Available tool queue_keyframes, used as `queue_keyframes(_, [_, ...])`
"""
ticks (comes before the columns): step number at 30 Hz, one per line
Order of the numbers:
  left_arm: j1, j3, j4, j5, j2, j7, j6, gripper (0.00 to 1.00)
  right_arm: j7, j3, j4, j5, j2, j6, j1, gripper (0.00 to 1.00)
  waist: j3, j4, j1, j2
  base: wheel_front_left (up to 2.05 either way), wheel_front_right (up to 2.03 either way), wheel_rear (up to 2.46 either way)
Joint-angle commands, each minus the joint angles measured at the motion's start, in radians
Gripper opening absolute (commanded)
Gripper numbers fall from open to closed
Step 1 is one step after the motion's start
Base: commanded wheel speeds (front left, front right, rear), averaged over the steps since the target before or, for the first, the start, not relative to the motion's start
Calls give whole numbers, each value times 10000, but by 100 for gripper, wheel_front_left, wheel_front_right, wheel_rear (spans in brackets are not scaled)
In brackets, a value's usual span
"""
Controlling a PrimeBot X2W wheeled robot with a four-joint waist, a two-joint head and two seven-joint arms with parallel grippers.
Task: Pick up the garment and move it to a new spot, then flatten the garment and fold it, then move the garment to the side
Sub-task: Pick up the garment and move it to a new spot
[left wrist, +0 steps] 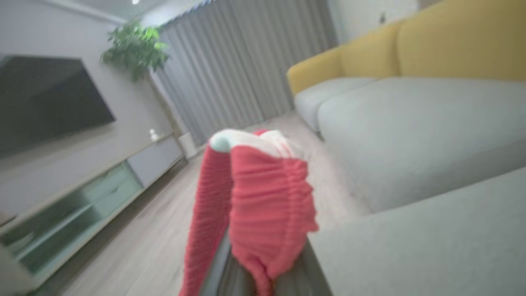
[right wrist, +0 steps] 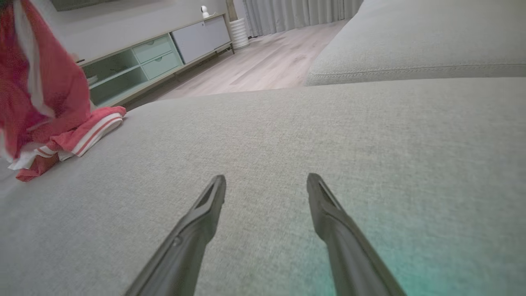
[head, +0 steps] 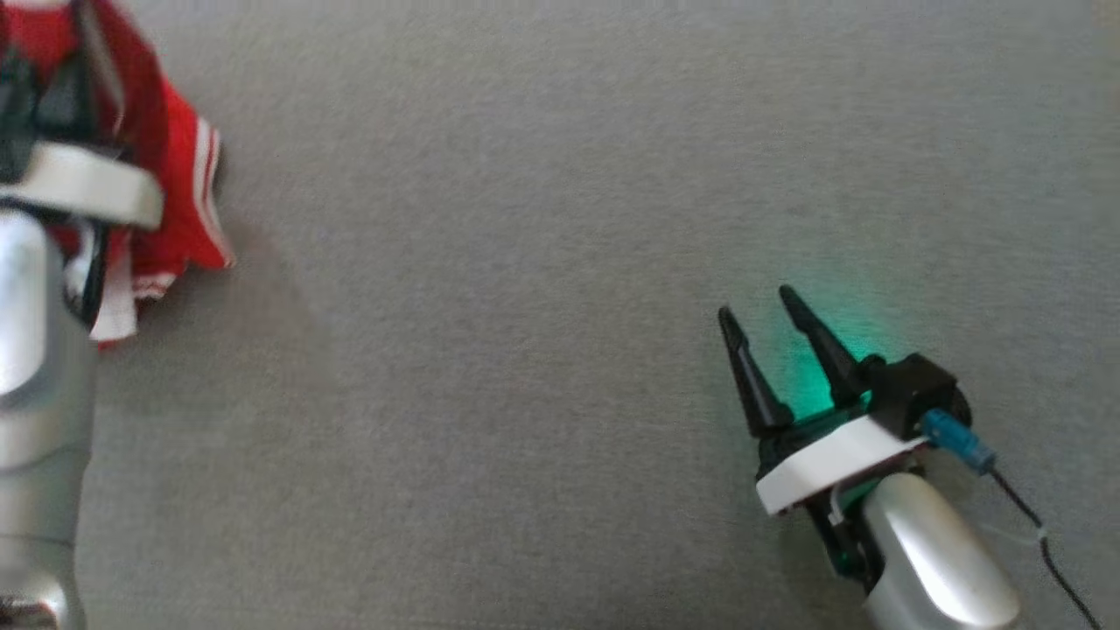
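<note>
Grey sofa (head: 560, 219), with both your tools over it.
Your left tool (head: 44, 92) is clamped on the red garment (head: 184, 192) at the sofa's edge, part lifted and part lying there. Your right tool (head: 757, 304) stands wide, well apart.

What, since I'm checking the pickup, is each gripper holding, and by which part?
Left gripper: shut on the red garment, at a bunched fold; which part is unclear. Right gripper: open, empty.
</note>
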Motion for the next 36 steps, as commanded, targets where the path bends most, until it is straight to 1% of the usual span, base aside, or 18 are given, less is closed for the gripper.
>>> queue_keyframes(1, [-655, -133, -997, 128, 412, -91, -130, 0, -24, 217, -180, 85, 238, -7, 174, 100, -596, -672, 1, 0, 0, 0, 0])
queue_keyframes(3, [-765, -522, -1631, 98, 244, -91, -221, 0, -24, 233, -135, 150, 391, -7, 257, 100, -822, -1067, 1, 0, 0, 0, 0])
queue_keyframes(4, [-765, -522, -1631, 98, 244, -91, -221, 0, -24, 233, -135, 150, 391, -7, 257, 100, -822, -1067, 1, 0, 0, 0, 0])
queue_keyframes(6, [-809, -931, -2166, -36, 25, 1, -281, 0, -24, 243, -107, 228, 534, -7, 348, 100, -1043, -1508, 1, 0, 0, 0, 0])
queue_keyframes(7, [-815, -1382, -2650, -224, -293, 159, -314, 0, -24, 283, -50, 284, 636, -7, 480, 100, -1256, -1926, 1, 0, 0, 0, 0])
queue_keyframes(10, [-858, -2025, -3222, -603, -913, 347, -336, 0, -24, 361, 92, 317, 730, -7, 679, 100, -1569, -2517, 1, 0, 0, 0, 0])
queue_keyframes(14, [-1045, -2788, -3804, -1103, -1839, 401, -346, 0, -24, 404, 213, 374, 805, -7, 897, 100, -1870, -3046, 1, 0, 0, 0, 0])
queue_keyframes(16, [-1069, -2910, -4034, -1380, -2235, 346, -347, 0, -24, 441, 246, 399, 832, -7, 990, 100, -2014, -3208, 1, 0, 0, 0, 0])
queue_keyframes(18, [-967, -2862, -4224, -1598, -2482, 250, -269, 0, -24, 448, 278, 417, 852, -7, 1088, 100, -2161, -3269, 1, 0, 0, 0, 0])
queue_keyframes(20, [-588, -2696, -4282, -1848, -2633, 144, -64, 0, -24, 391, 298, 423, 864, -7, 1221, 100, -2332, -3231, 1, 0, 0, 0, 0])
queue_keyframes(24, [875, -2454, -3888, -2221, -2648, 27, 296, 0, -24, 212, 360, 409, 879, -7, 1517, 100, -2582, -2965, 1, 0, 0, 0, 0])
queue_keyframes(29, [3175, -2030, -2789, -2691, -2519, -73, 519, 0, -24, 109, 396, 378, 889, -7, 1583, 100, -2566, -2560, 1, 0, 0, 0, 0])
queue_keyframes(30, [3591, -1899, -2537, -2765, -2503, -82, 547, 10, -24, 102, 393, 378, 890, -7, 1571, 100, -2536, -2495, 1, 0, 0, 0, 0])
queue_keyframes(31, [3956, -1732, -2399, -2751, -2480, -86, 595, 45, -24, 84, 391, 376, 890, -7, 1557, 100, -2497, -2415, 1, 0, 0, 0, 0])
queue_keyframes(32, [4303, -1591, -2211, -2704, -2441, -88, 641, 99, -24, 90, 393, 364, 887, -7, 1539, 100, -2474, -2358, 1, 0, 0, 0, 0])
queue_keyframes(36, [5304, -861, -2044, -2327, -2374, -92, 774, 100, -24, 74, 386, 334, 807, -7, 1496, 100, -2428, -2153, 1, 0, 0, 0, 0])
